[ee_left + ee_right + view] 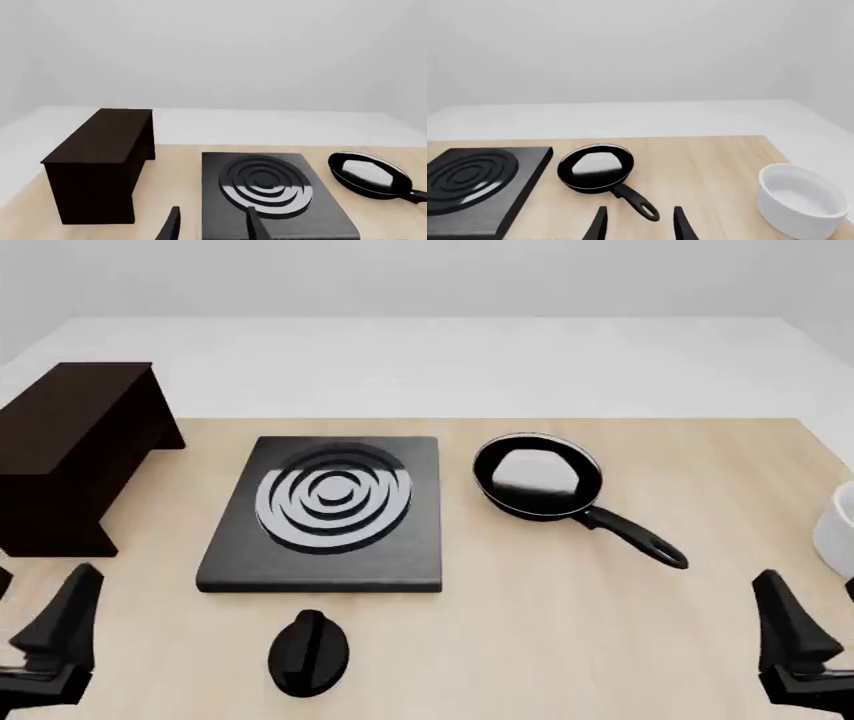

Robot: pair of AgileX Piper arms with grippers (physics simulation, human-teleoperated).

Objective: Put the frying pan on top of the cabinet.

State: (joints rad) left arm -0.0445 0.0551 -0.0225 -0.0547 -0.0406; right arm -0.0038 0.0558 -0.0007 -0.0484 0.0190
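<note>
Sitting flat on the table (561, 640), the frying pan (537, 475) is lying just right of the stove plate (327, 510), its handle (627, 535) pointing near and right, toward the right claw (637, 225), which makes that side the natural taker. Both claws are hanging back at the near edge, the right one and the left claw (212, 227) each spread apart and gripping nothing. The cabinet (74, 445) is standing far left, its flat top bare, and a white bowl (800, 200) is waiting at the right edge.
</note>
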